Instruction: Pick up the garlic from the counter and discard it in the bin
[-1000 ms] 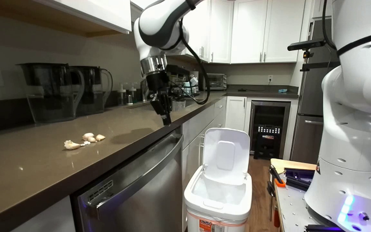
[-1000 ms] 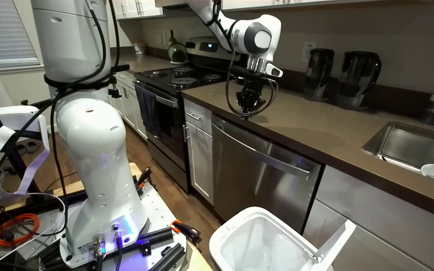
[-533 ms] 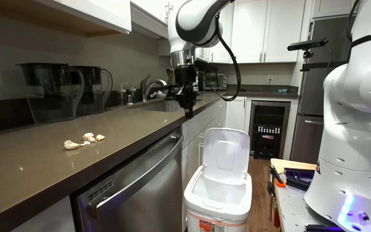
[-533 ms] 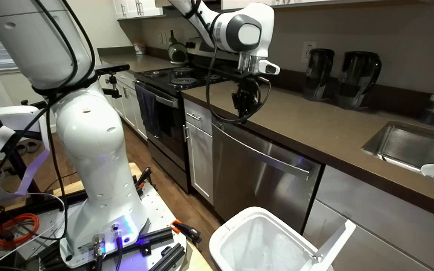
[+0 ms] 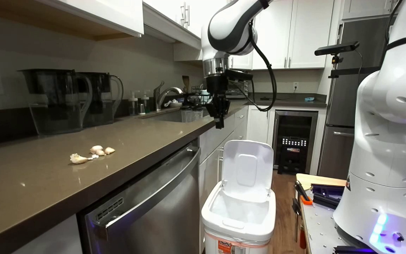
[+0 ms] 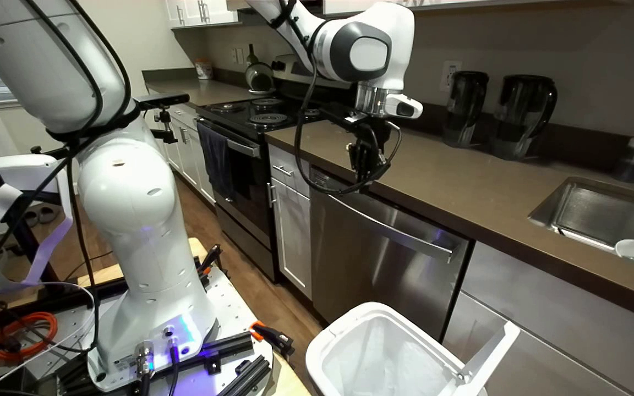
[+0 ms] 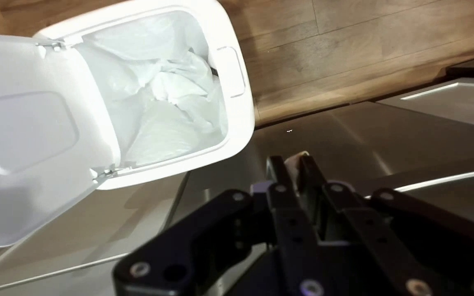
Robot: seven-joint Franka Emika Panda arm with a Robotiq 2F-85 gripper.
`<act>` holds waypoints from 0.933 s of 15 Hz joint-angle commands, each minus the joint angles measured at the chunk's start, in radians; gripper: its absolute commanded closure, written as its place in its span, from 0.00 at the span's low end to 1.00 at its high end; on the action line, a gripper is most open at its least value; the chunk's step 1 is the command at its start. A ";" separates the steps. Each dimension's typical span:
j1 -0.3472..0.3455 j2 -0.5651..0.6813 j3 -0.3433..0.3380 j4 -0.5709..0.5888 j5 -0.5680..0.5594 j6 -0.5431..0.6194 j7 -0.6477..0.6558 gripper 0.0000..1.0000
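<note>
My gripper (image 7: pixel 292 161) is shut on a small garlic piece (image 7: pixel 293 164), which shows pale pinkish between the fingertips in the wrist view. In both exterior views the gripper (image 5: pixel 219 123) (image 6: pixel 364 179) hangs at the counter's front edge, higher than the bin. Several cream-white garlic pieces (image 5: pixel 79 158) lie on the brown-grey counter (image 5: pixel 146 135), well apart from the gripper. The white bin (image 5: pixel 238 229) stands on the floor with its lid (image 5: pixel 247 165) raised. In the wrist view the bin's rim (image 7: pixel 239 123) is up and left of the fingertips, not under them.
The steel dishwasher (image 5: pixel 153 211) is under the counter, close to the bin. Two dark water pitchers (image 5: pixel 56 102) (image 5: pixel 99 98) stand at the wall. A sink (image 6: pixel 603 214) is set in the counter. The robot's base table (image 5: pixel 321 218) is beside the bin.
In the exterior views the arm has moved away from the garlic pieces on the counter, out to the counter's front edge and toward the bin. The bin and the garlic on the counter have not moved.
</note>
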 commanded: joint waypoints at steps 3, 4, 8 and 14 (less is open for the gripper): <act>-0.047 -0.008 -0.031 -0.013 -0.007 0.000 0.049 0.94; -0.052 -0.009 -0.037 -0.018 0.000 -0.004 0.054 0.94; -0.066 -0.020 -0.049 -0.044 0.000 -0.012 0.093 0.94; -0.103 -0.055 -0.074 -0.126 0.001 -0.008 0.148 0.94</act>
